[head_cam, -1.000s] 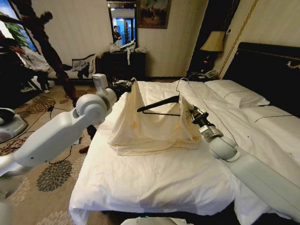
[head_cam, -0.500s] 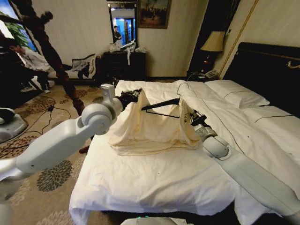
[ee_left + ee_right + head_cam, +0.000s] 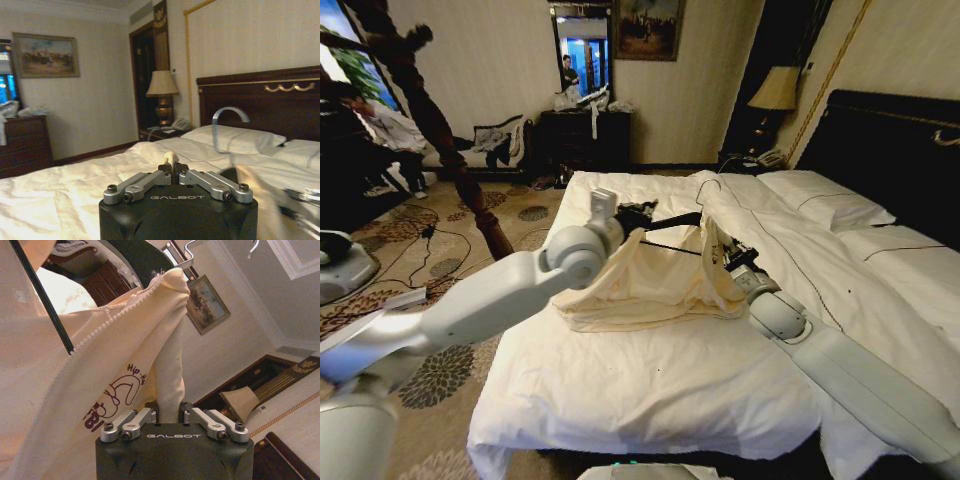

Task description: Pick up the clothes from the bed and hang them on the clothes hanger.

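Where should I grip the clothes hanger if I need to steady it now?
Probably take the clothes hanger by its bare black upper arm, near the hook, from above: it stands clear of the shirt, while its other end sits inside the fabric. Both left gripper and right gripper are shut on the shirt, so one must let go first.

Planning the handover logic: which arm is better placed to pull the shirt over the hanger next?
Probably the left: its hand is shut on the shirt beside the hanger. The right hand pinches fabric near the hook.
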